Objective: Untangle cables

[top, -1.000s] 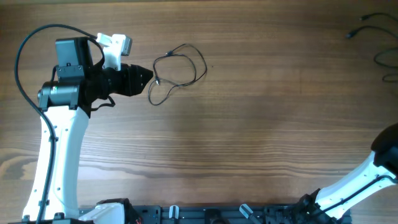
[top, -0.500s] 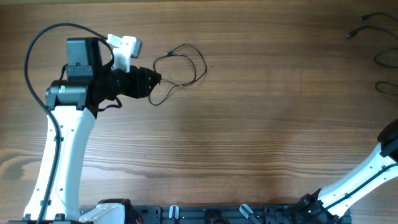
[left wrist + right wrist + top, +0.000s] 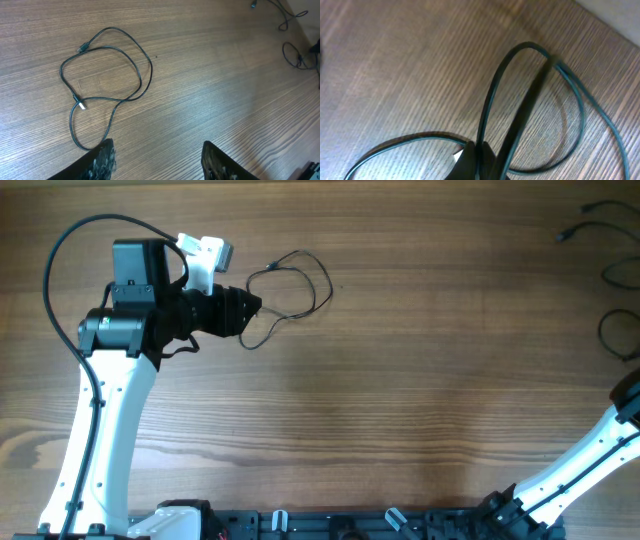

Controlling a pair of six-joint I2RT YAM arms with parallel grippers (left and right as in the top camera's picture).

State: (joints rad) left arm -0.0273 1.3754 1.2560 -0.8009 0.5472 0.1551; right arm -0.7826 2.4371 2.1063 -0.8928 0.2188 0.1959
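Observation:
One thin black cable point(image 3: 328, 288) lies in loose overlapping loops on the wooden table at the far left. In the left wrist view this cable point(image 3: 150, 67) spreads out ahead of my left gripper point(image 3: 159, 157). The jaws stand open and empty, and the left fingertip point(image 3: 106, 152) is high above the table, well short of the loop. From overhead the left gripper point(image 3: 255, 307) appears at the loop's left edge. My right gripper point(image 3: 481, 156) is shut on another thin cable point(image 3: 491, 95), which arches up off the wood. Overhead, that cable point(image 3: 603, 335) curves at the right edge.
More thin cable point(image 3: 590, 220) lies at the far right corner, also seen in the left wrist view as cable ends point(image 3: 287, 20). The right arm point(image 3: 600, 450) reaches in from the lower right. A black rail point(image 3: 350, 525) runs along the table's near edge.
My left arm has shifted right, bringing its open gripper nearer the looped cable, still high above the table. At the right edge the held cable has been drawn nearer, forming a larger curve.

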